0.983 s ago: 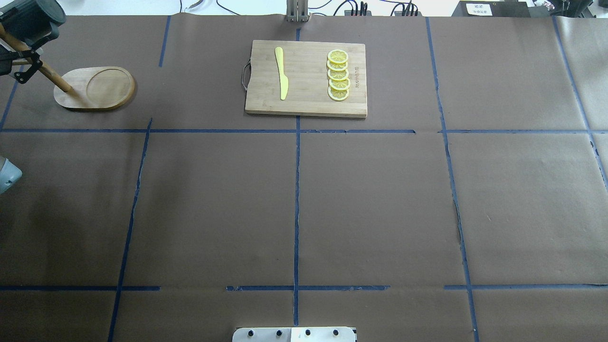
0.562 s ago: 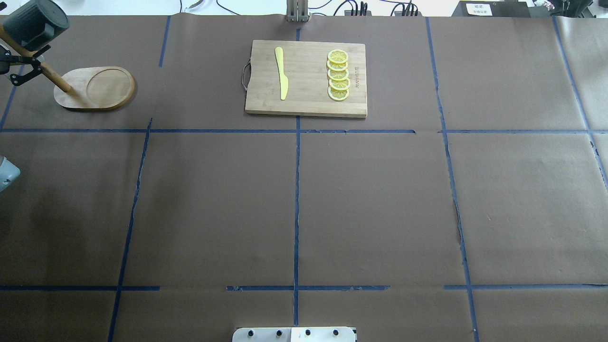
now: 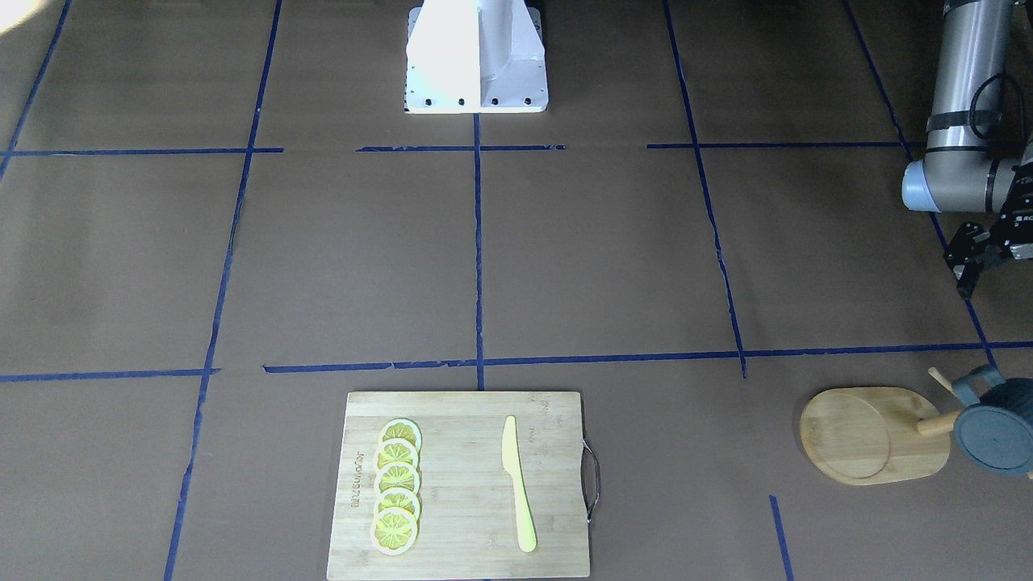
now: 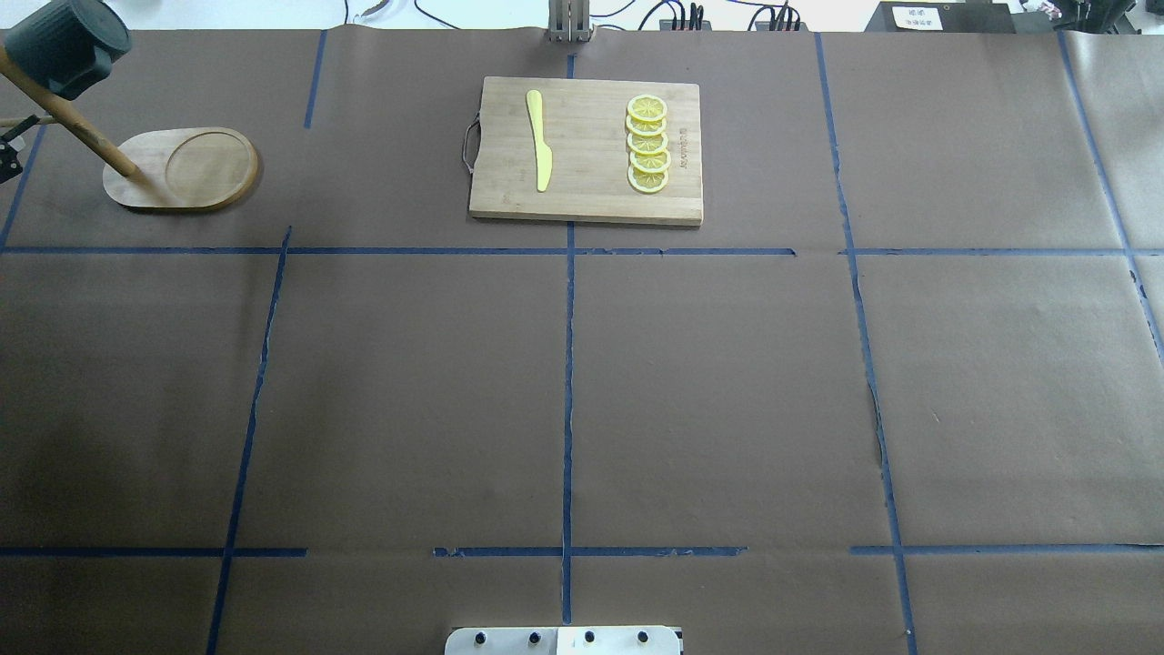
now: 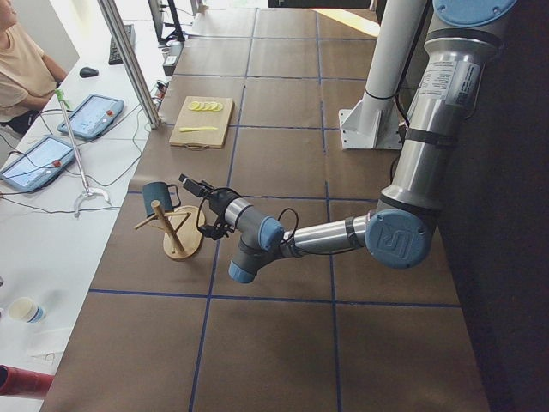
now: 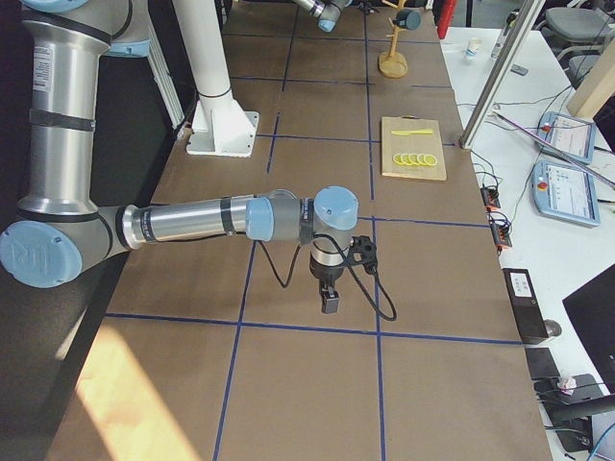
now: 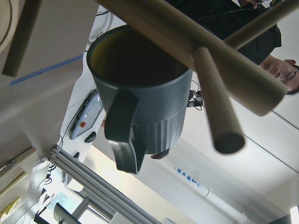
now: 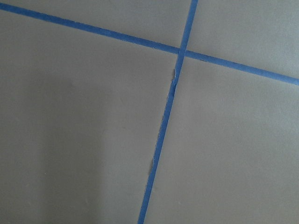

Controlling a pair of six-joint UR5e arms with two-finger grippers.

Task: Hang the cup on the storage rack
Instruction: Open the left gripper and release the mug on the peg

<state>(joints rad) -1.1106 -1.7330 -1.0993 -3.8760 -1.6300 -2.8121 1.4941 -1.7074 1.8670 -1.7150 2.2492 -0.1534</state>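
The dark blue-grey cup (image 4: 68, 45) hangs with its mouth over a peg of the light wooden storage rack (image 4: 182, 168) at the table's far left. In the front-facing view the cup (image 3: 997, 440) hangs beside the rack's oval base (image 3: 855, 436). The left wrist view looks up at the cup (image 7: 140, 98) and a peg (image 7: 219, 112) from below. My left gripper (image 3: 968, 266) is open and empty, well clear of the rack; only its tip (image 4: 7, 155) shows overhead. My right gripper (image 6: 330, 303) hangs over bare table far from the rack; I cannot tell whether it is open.
A bamboo cutting board (image 4: 587, 200) with a yellow knife (image 4: 540, 136) and several lemon slices (image 4: 647, 144) lies at the far middle of the table. The robot's base (image 3: 476, 56) stands at the near edge. Tablets and an operator (image 5: 21, 60) are beyond the table.
My left gripper has pulled back from the rack's post, leftward almost out of the overhead view. The cup stays hanging on the peg.
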